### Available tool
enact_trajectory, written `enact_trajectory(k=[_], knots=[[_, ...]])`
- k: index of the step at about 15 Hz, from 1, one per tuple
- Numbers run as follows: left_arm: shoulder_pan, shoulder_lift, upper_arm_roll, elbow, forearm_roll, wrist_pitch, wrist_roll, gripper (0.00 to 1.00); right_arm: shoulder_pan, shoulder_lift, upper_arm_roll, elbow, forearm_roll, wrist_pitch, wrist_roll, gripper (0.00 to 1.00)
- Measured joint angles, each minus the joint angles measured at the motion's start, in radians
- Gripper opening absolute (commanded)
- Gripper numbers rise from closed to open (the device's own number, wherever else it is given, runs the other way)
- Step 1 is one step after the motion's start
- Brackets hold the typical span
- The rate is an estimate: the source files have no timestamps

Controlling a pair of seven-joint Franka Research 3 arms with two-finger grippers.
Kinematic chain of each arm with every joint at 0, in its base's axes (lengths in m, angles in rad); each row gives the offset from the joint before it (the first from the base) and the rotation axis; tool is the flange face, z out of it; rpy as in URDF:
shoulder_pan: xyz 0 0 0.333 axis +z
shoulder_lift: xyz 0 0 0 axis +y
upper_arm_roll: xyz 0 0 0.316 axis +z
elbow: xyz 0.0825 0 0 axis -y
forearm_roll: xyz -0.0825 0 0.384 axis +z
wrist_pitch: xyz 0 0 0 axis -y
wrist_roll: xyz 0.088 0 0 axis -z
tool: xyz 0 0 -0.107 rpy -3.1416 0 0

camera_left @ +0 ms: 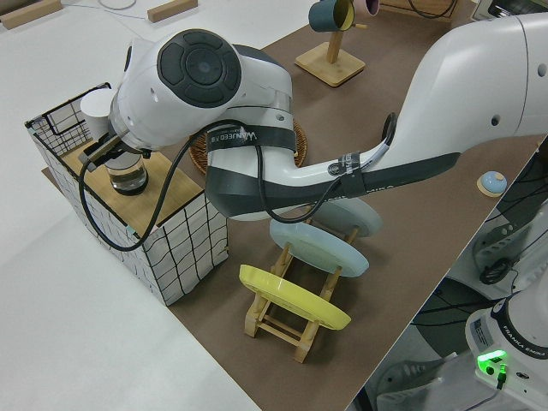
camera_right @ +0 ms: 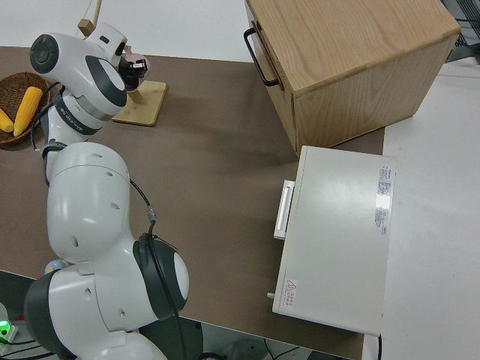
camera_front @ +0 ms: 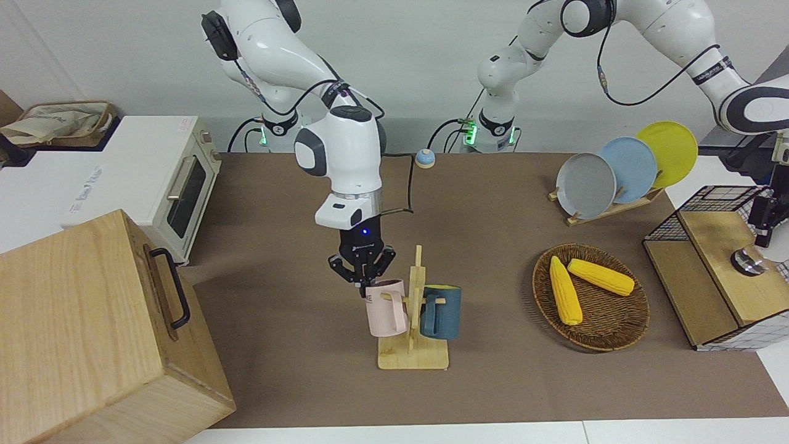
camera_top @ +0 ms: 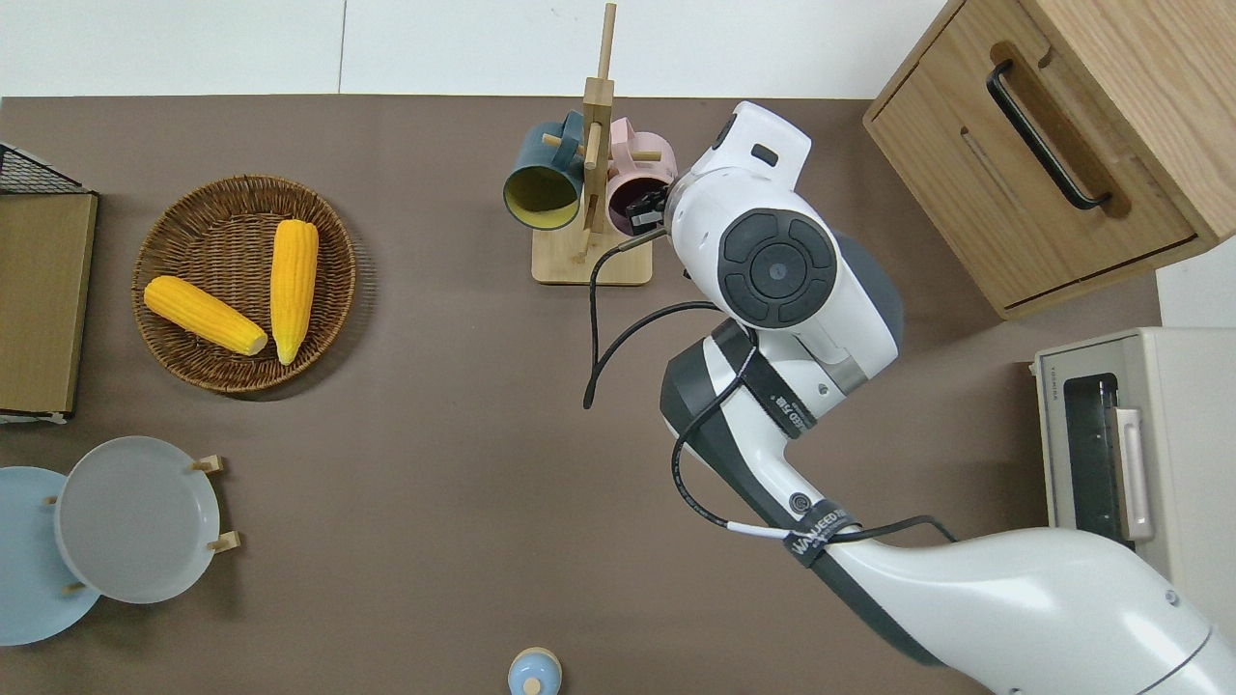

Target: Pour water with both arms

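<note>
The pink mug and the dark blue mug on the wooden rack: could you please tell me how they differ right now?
The pink mug is pale pink with a dark inside; the dark blue mug is yellow inside. The pink mug hangs tilted, the blue one straighter. The right claw is shut on the pink mug's rim; nothing touches the blue mug. Both hang by their handles on the wooden rack.

Front and overhead views share the mug rack [camera_front: 414,320].
</note>
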Motion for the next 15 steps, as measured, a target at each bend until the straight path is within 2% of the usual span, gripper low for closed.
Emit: enact_trajectory(k=[2,3,9,12,15], knots=[[0.003,0.006,0.001,0.0,-0.032,0.018,0.005,0.16,0.0,0.0,0.0,0.0,0.0,0.0,0.0,0.0],[0.004,0.007,0.001,0.0,-0.041,0.02,0.007,0.09,0.0,0.0,0.0,0.0,0.0,0.0,0.0,0.0],[0.003,0.008,0.0,0.002,-0.042,0.022,0.013,0.05,-0.005,-0.001,0.0,0.008,0.0,-0.003,0.0,0.0],[0.003,0.012,0.0,0.029,-0.042,0.018,0.012,0.04,-0.021,-0.012,0.002,0.018,0.0,-0.043,0.0,0.0],[0.005,0.012,0.007,0.074,-0.02,-0.044,-0.031,0.04,-0.033,-0.031,0.003,0.023,0.0,-0.097,-0.008,0.0]])
